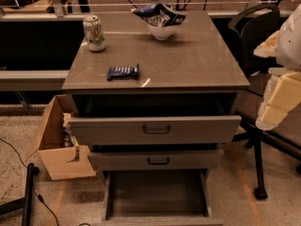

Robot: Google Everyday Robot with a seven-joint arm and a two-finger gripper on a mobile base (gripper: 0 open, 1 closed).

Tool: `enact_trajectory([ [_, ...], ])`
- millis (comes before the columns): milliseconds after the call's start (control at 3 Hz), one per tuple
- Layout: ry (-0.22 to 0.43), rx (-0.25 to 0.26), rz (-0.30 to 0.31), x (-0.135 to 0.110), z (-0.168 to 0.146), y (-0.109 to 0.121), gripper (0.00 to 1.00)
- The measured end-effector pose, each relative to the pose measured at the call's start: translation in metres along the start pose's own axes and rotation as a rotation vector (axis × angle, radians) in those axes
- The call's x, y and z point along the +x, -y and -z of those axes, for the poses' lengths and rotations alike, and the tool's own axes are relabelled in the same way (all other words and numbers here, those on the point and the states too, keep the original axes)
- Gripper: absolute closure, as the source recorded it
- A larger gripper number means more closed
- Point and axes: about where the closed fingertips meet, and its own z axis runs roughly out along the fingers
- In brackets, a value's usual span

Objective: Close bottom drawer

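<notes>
The grey cabinet (155, 51) has all three drawers pulled out. The bottom drawer (157, 192) is out the farthest, its dark tray open to view and empty. Its front lies at the picture's lower edge and its handle is out of view. Above it are the middle drawer (155, 160) and the top drawer (155, 130), each with a dark loop handle. My gripper (272, 117), cream-coloured, hangs at the right of the cabinet, higher than the cabinet top and apart from every drawer.
On the cabinet top stand a soda can (94, 33), a white bowl (161, 31) holding a crumpled bag, and a blue snack bar (123, 72). An open cardboard box (59, 147) sits left of the drawers. A black office chair (256, 36) stands at the right. A black pole (29, 192) and cable lie on the floor at left.
</notes>
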Motion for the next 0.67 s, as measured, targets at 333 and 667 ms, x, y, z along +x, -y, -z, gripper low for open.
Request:
enact_trajectory([
  [333,0.018,-0.016,-0.026,0.015,-0.029,-0.012,0.35],
  [667,0.061,-0.04,-0.004,0.029,-0.081,-0.037,0.57],
])
